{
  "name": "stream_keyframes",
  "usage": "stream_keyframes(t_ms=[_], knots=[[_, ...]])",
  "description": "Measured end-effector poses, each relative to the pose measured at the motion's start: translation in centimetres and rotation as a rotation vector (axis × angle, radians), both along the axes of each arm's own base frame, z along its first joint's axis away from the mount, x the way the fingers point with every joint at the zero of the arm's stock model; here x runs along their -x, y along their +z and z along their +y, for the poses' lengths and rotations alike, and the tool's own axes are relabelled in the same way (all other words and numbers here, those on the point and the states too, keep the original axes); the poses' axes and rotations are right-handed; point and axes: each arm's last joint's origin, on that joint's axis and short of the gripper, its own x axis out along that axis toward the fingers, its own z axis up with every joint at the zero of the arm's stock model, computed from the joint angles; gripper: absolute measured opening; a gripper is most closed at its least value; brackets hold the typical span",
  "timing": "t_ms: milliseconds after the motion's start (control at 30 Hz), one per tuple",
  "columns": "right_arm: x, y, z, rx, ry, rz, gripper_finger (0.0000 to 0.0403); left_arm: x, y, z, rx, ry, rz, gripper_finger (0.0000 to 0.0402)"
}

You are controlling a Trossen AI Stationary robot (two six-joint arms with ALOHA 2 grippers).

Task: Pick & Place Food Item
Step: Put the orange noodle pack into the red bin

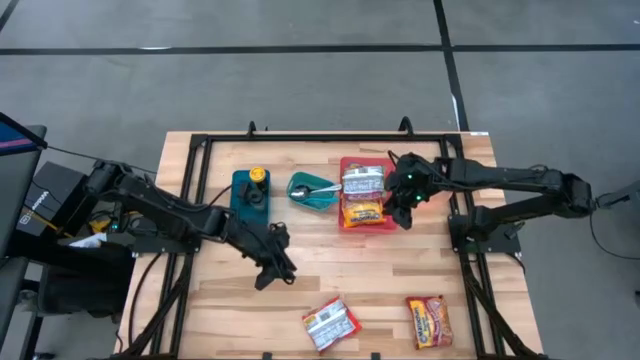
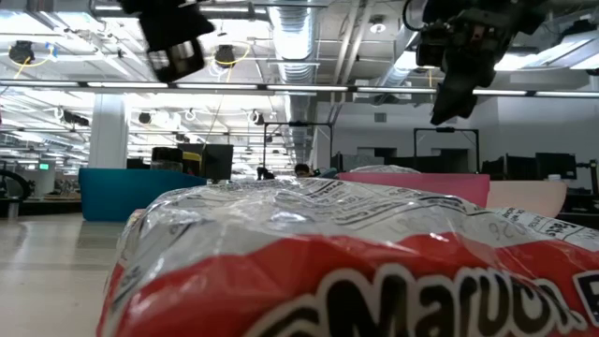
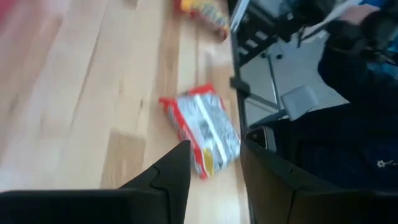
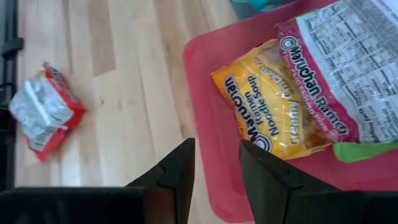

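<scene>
High view: wooden slatted table (image 1: 200, 310) with a black frame. The left gripper (image 1: 278, 272) hangs over bare wood mid-table, empty. Just ahead of it toward the front edge lies a red-and-silver ramen packet (image 1: 331, 323), back side up, slightly tilted; a second red ramen packet with yellow print (image 1: 428, 321) lies just beyond that one, further from the gripper. The right gripper (image 1: 404, 203) hovers at the outer edge of a red plastic tray (image 1: 349, 225) holding a yellow ramen packet (image 1: 362, 213) and a pink-and-silver ramen packet (image 1: 363, 182), touching each other. On the tray's far side from the right gripper is a teal bowl (image 1: 313, 192), and further on a dark teal bin holding black and yellow things (image 1: 252, 191).

Low view: a red ramen wrapper fills the foreground, crinkled clear film over white lettering; which packet it is can't be told. Both grippers are up high, off the table.

Left wrist view: fingers (image 3: 176, 171) stand a narrow gap apart, nothing between them; the red-and-silver packet (image 3: 203, 130) lies just past the tips, near the table edge, nutrition panel up.

Right wrist view: fingers (image 4: 177, 172) narrowly parted, holding nothing, above the tray rim (image 4: 205, 124); the yellow packet (image 4: 268, 106) reads "Maruchan Creamy Chicken", with the pink packet (image 4: 339, 68) overlapping it. The red-and-silver packet (image 4: 45, 110) sits well away on the wood.
</scene>
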Motion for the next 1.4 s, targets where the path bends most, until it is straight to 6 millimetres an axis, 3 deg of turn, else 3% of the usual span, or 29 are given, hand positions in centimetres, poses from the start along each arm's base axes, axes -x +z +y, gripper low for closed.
stream_keyframes(t_ms=[300, 567, 800, 1033, 1400], knots=[[-0.5, 0.2, 0.6, 0.135, -0.05, -0.015, 0.012, 1.9, -1.3, -3.2, 0.11, 0.108, 0.147, 0.0122], [-1.4, 1.0, 0.2, 0.232, -0.095, -0.124, 0.012, 3.1, -4.3, -3.9, 0.216, 0.309, 0.26, 0.0121], [-1.8, 1.5, 0.1, 0.258, -0.109, -0.19, 0.012, 1.6, -6.6, -5.0, 0.291, 0.276, 0.272, 0.0121], [-2.1, 1.8, 0.0, 0.275, -0.103, -0.229, 0.012, 0.7, -9.3, -5.8, 0.373, 0.281, 0.395, 0.0121], [-2.3, 2.1, 0.0, 0.286, -0.101, -0.266, 0.012, -0.6, -10.7, -6.4, 0.382, 0.272, 0.311, 0.0121]])
